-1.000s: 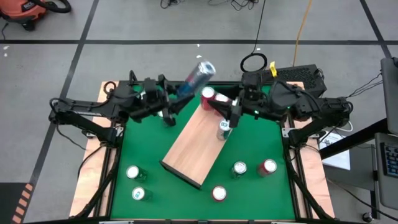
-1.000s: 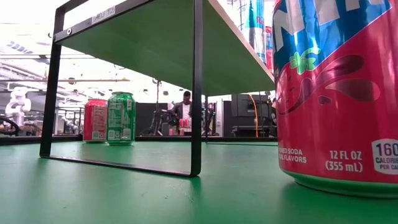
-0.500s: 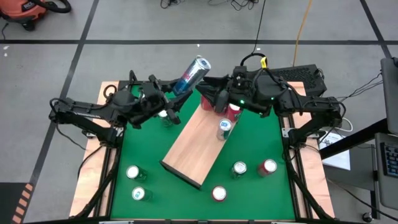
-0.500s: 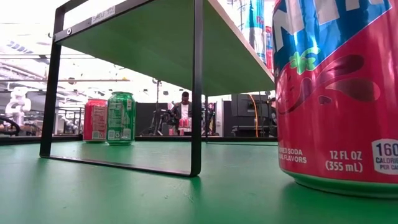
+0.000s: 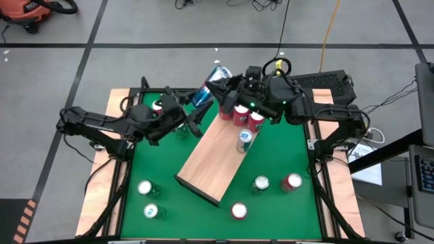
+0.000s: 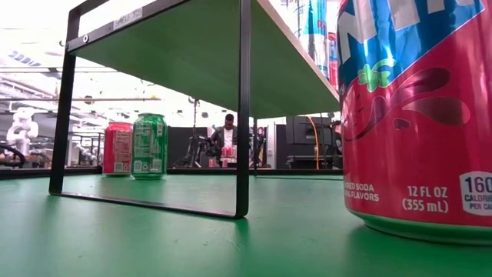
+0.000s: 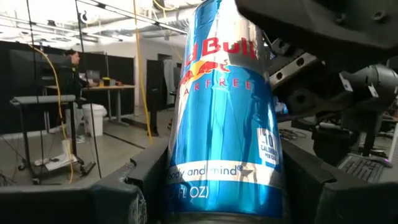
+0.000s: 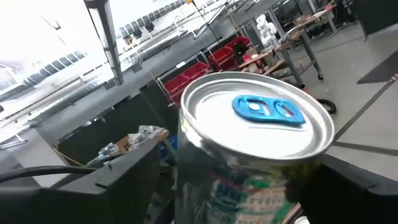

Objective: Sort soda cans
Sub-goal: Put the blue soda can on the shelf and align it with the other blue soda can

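Blue can (image 5: 209,87): hanging tilted in the air above the tabletop's far edge, silver top pointing up and toward the right arm.
Left gripper (image 5: 193,107): clenching the can's lower body, fingers either side in its wrist view.
Right gripper (image 5: 226,88): standing spread, closing in on the can's top end; the lid is lying right between its fingers.
Handover: looking likely; right arm is nearer the top.
Wooden board (image 5: 211,152): lying below, red cans (image 5: 241,114) sitting at its far end.

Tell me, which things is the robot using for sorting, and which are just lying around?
For the job: blue can in the left end effector; red cans on the wooden board; green cans on the green mat.
Just lying about: orange vacuum; yellow cable.
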### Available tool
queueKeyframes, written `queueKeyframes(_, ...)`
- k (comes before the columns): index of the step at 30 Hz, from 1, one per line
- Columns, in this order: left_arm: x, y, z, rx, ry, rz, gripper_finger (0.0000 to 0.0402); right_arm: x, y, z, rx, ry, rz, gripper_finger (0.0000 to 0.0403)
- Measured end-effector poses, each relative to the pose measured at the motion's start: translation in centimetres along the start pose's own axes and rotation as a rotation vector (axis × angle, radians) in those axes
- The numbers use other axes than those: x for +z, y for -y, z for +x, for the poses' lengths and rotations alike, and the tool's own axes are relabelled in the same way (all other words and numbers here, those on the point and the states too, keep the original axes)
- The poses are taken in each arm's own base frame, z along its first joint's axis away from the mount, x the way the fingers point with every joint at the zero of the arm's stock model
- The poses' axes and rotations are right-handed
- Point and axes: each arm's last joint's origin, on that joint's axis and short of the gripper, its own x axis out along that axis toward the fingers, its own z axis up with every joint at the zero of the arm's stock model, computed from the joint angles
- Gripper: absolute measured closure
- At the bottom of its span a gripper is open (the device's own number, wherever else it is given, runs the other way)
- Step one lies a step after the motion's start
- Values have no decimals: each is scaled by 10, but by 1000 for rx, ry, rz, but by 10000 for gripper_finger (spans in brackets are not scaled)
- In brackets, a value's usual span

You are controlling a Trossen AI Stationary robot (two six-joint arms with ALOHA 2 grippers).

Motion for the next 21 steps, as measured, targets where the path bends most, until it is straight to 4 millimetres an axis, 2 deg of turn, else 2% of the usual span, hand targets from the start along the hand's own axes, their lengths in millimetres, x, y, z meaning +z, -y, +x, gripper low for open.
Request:
queueKeyframes(7,1,0,0,4,3,-4,181,-3,4,6,-12,-1,-4,155)
queueKeyframes(10,0,0,0,3,0,-8,159,-2,6,7,-14,1,-3,179)
queueKeyframes(17,1,-1,-1,22,-2,-40,67,-2,10,9,-32,1,-23,171)
queueKeyframes(21,1,-1,-1,11,-1,-139,29,1,10,9,-31,11,-32,173)
